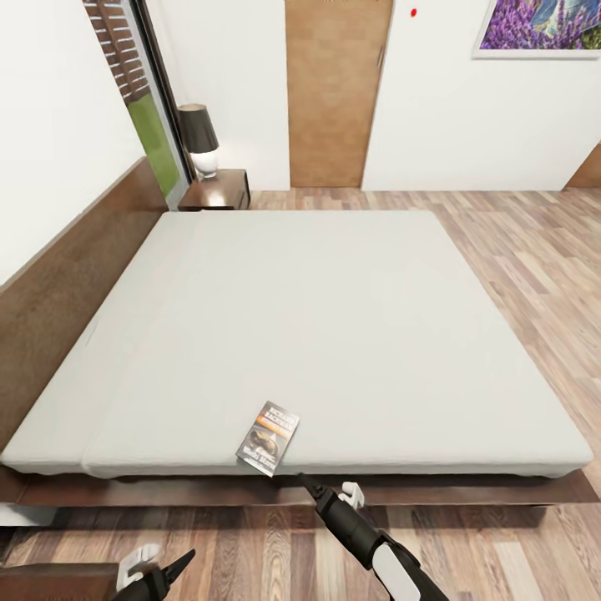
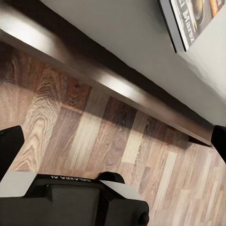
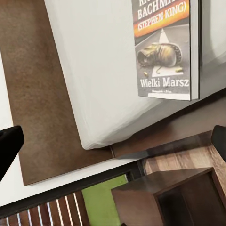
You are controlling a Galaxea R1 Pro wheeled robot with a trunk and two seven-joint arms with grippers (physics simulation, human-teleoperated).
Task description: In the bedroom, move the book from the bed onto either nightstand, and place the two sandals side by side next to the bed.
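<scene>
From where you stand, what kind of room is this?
It looks like a bedroom. A large low bed with a plain off-white mattress and long brown headboard takes up most of it, and a small nightstand with a black-shaded lamp stands in the far corner.

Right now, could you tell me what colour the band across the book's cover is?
Orange, with white lettering, on the book; the right wrist view shows it best.

Bright, even, slightly soft simulator renders.
A pale sheen streaks the bed (image 2: 117,84) frame's edge; soft shadow lies under the near mattress edge; wide-angle stretch bends the far walls.
</scene>
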